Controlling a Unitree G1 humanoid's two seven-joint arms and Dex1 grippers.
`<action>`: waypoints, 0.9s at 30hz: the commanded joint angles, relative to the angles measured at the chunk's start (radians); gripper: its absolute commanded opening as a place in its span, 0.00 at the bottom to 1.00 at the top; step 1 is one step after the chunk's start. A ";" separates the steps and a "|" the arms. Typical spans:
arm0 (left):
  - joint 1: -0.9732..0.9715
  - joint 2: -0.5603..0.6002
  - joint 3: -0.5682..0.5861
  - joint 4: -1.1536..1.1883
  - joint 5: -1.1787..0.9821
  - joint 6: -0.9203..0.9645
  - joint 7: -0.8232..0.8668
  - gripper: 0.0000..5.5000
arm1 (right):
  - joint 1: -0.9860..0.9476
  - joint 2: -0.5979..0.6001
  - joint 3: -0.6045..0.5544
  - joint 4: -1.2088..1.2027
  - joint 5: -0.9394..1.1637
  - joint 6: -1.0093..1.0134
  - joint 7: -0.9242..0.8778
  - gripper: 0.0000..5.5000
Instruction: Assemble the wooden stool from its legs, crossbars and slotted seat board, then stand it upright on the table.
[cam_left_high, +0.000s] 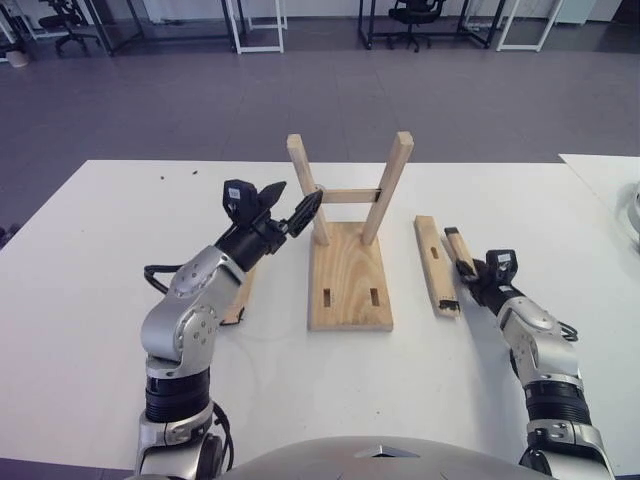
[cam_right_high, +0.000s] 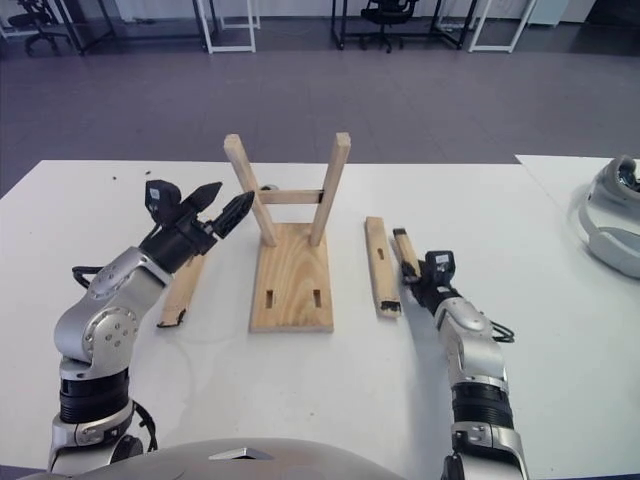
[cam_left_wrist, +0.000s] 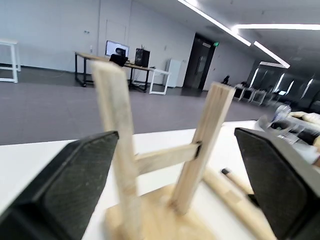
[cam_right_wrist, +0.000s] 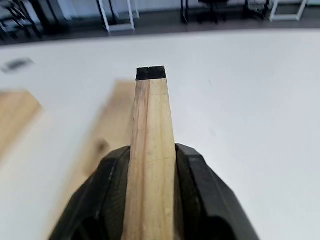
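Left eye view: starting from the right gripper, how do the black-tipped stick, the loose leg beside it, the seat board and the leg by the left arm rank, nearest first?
1. black-tipped stick, clamped in the right gripper itself.
2. loose leg, lying just left of it.
3. seat board, mid-table.
4. leg by the left arm, far left side.

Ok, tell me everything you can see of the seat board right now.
The seat board is a pale wooden rectangle lying flat on the white table. Two legs stand tilted in its far end, joined by a crossbar; two slots near its near edge are empty. Nothing else rests on it.
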 joint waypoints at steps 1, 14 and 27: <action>-0.087 -0.092 0.084 -0.020 -0.289 0.102 0.134 0.78 | -0.002 -0.005 0.203 -0.471 0.094 0.019 0.137 0.24; -0.114 -0.090 0.049 -0.037 -0.564 0.125 0.355 0.43 | -0.141 -0.024 0.416 -0.602 -0.061 0.014 0.122 0.24; -0.082 -0.046 0.048 -0.030 -0.599 0.052 0.381 0.07 | -0.120 -0.022 0.439 -0.578 -0.117 -0.027 0.122 0.33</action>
